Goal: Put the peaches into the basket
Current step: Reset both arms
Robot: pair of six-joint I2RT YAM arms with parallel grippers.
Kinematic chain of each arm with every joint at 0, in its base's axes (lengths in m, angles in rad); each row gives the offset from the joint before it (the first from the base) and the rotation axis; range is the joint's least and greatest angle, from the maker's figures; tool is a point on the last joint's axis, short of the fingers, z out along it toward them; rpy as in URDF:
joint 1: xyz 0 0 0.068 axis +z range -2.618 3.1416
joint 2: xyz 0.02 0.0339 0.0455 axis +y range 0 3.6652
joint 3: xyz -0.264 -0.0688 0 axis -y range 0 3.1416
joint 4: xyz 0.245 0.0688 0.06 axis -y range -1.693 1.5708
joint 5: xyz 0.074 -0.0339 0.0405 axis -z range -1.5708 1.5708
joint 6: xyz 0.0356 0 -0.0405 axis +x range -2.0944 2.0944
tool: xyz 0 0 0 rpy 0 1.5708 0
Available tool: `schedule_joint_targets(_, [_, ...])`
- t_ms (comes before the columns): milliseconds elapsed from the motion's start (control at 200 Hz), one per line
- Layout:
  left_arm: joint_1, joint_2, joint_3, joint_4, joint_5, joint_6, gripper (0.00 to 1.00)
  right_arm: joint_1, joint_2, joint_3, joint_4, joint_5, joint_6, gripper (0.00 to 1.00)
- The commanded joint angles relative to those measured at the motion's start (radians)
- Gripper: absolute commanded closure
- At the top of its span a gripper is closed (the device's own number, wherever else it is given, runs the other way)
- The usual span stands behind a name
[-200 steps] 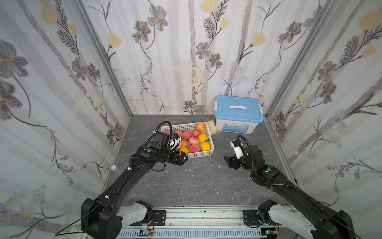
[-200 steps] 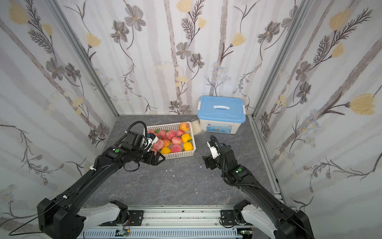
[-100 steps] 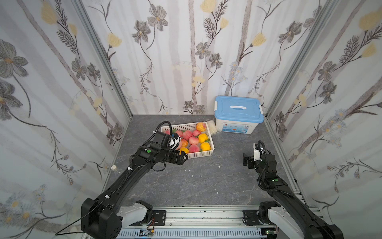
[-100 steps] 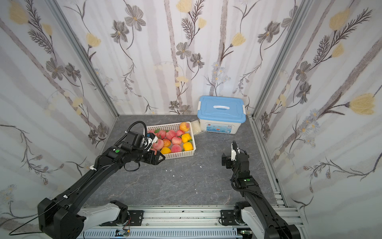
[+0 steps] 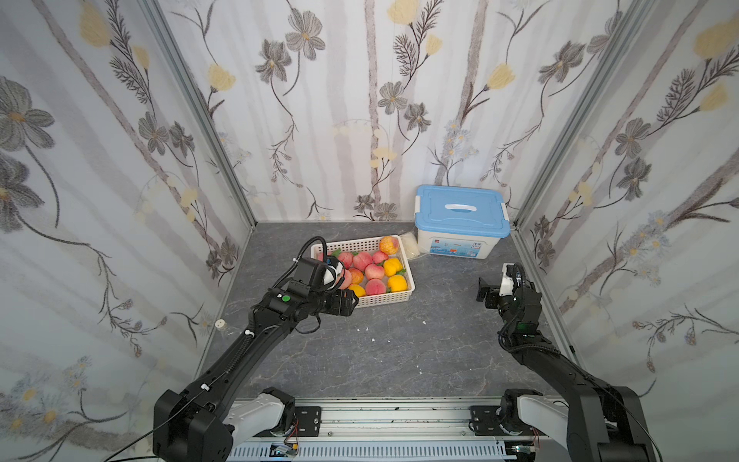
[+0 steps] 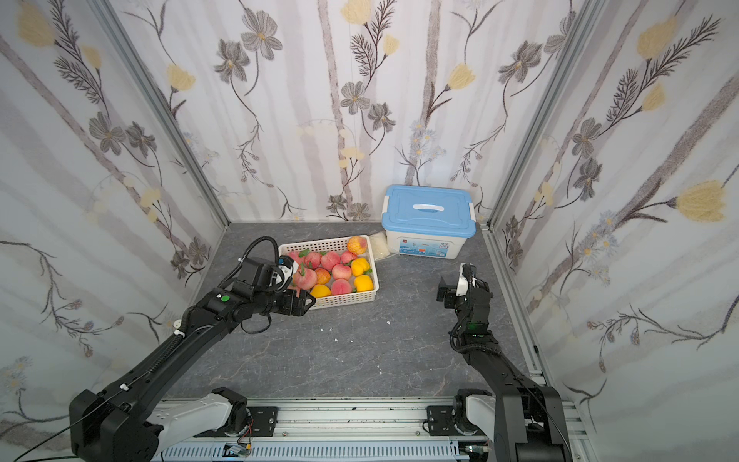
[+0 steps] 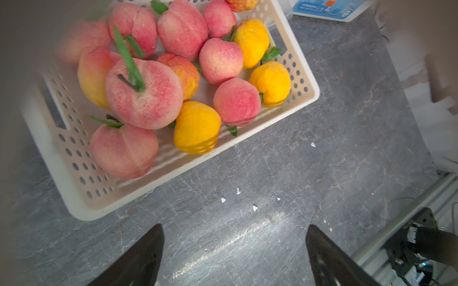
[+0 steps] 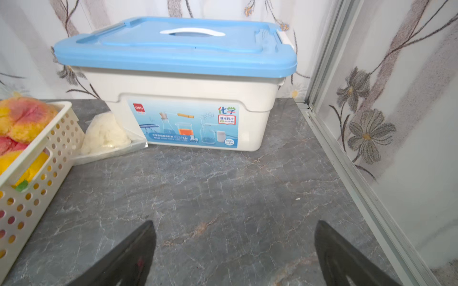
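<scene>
All peaches [image 7: 143, 94] in sight lie piled in the basket [image 5: 388, 298], left of centre on the table [image 5: 392, 352], so the task looks finished, with the left gripper [image 7: 234, 226] by its near edge and the right gripper [image 8: 235, 222] well apart at the right, both spread wide and empty.

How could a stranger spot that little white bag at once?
Find the blue-lidded white box by the back wall. Between it and the basket of peaches lies a small clear bag of white lumps, the only see-through thing there.
</scene>
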Motion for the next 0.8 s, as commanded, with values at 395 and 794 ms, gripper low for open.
schedule_joint_targets(395, [0.177, -0.303, -0.420, 0.502, -0.548, -0.031, 0.00, 0.001, 0.175, 0.011, 0.210, -0.058, 0.019, 0.00])
schedule_joint_targets(794, [0.406, -0.087, -0.504, 0.845, -0.422, 0.036, 0.00, 0.017, 0.166, -0.021, 0.257, 0.046, 0.042, 0.00])
